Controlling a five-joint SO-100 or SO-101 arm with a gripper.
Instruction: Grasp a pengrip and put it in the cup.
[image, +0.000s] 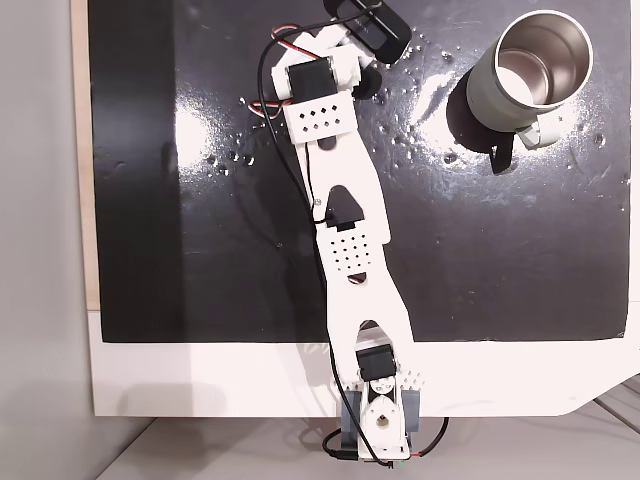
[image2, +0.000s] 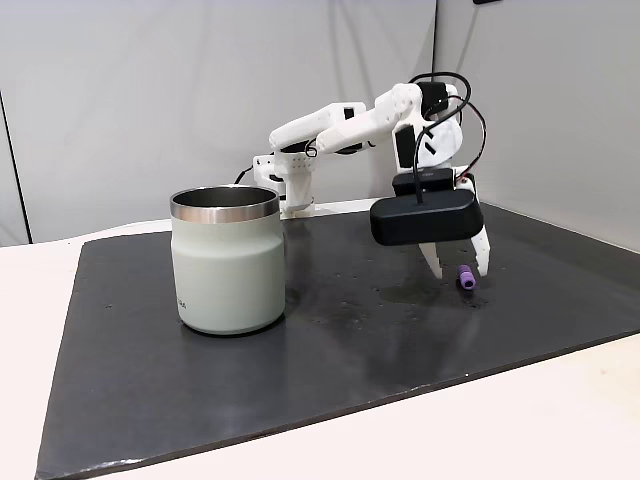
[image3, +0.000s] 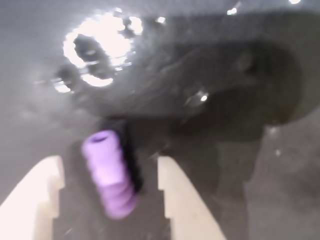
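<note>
Approach phase, grasp pending. Gripper (image3: 110, 200) part open, holding nothing; pengrip (image3: 111, 172) lies on black mat (image2: 300, 350) between fingers (wrist view). Cup (image2: 226, 260) stands well apart, empty; transfer remains.

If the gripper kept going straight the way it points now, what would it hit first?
Probably the pengrip: in the wrist view it lies on the mat between the open fingers of the gripper. The gripper points downward, so the mat follows right behind; exact depth is unclear.
</note>
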